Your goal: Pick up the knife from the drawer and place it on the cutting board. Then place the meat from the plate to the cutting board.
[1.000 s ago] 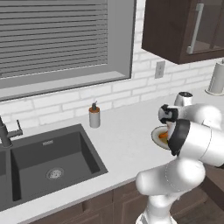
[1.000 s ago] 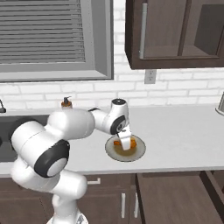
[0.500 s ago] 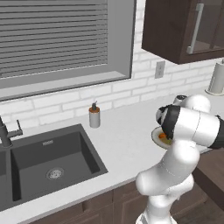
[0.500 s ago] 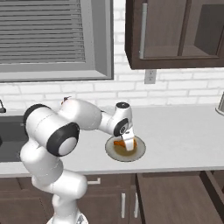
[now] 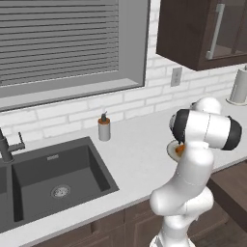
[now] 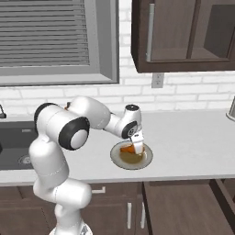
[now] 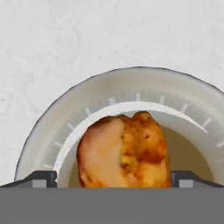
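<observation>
The meat [image 7: 124,151], a glossy orange-brown drumstick, lies on the round cream-rimmed plate [image 7: 65,118] on the pale counter. My gripper [image 7: 113,178] is open, pointing down at the plate, and one dark fingertip [image 7: 43,177] stands at each side of the meat. In the right base view the gripper [image 6: 137,148] hangs low over the plate [image 6: 117,158] with the meat [image 6: 127,149] at its tips. From the left base view the arm covers most of the plate [image 5: 171,150], and a bit of meat [image 5: 179,150] shows. The knife and the cutting board are out of view.
An open dark drawer [image 6: 183,202] juts out below the counter edge, right of the plate. A dark sink [image 5: 53,178] with a faucet [image 5: 7,144] lies to the left, and a soap dispenser [image 5: 103,129] stands by the wall. A paper towel roll [image 5: 239,87] stands far right.
The arm's upper links have swung round and risen, while the hand stayed at the plate and came lower around the meat. The jaws stayed open.
</observation>
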